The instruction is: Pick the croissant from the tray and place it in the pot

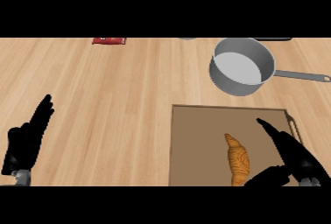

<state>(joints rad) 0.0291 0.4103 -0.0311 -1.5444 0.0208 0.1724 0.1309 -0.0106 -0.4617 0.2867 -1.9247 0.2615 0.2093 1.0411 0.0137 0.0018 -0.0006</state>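
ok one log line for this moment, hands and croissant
right hand: open, beside croissant | croissant: on tray, not held | pot: nothing visible inside | left hand: open, resting

I see both of my hands as matte black, with long, slim, tapering fingers and no markings on them. My left hand ends at a small grey wrist piece at the view's lower edge. My right hand shows a similar grey bit at its wrist.
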